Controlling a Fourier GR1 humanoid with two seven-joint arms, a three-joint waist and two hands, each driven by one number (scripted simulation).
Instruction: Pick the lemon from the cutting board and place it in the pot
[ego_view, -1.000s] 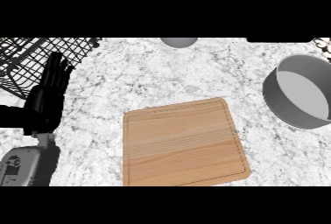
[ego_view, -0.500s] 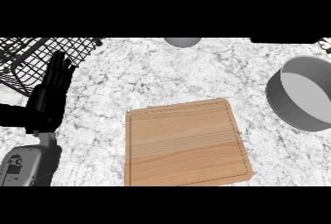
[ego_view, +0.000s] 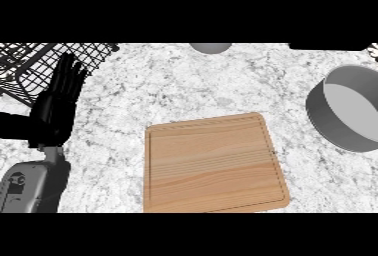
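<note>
Rectangular light-wood cutting board (ego_view: 214, 164) lies flat on the speckled white-grey stone desk (ego_view: 184, 85), its top bare wood. No lemon can be seen in the head view, so its place cannot be told. Round grey metal pot (ego_view: 353, 113) sits up and right of the board, well apart, cut by the view's edge. Left hand (ego_view: 57, 102), black, shows left of the board (grey forearm below it), fingers straight and relaxed, grasping nothing. Black wire rack (ego_view: 44, 62) lies further up-left. Right hand is out of sight.
</note>
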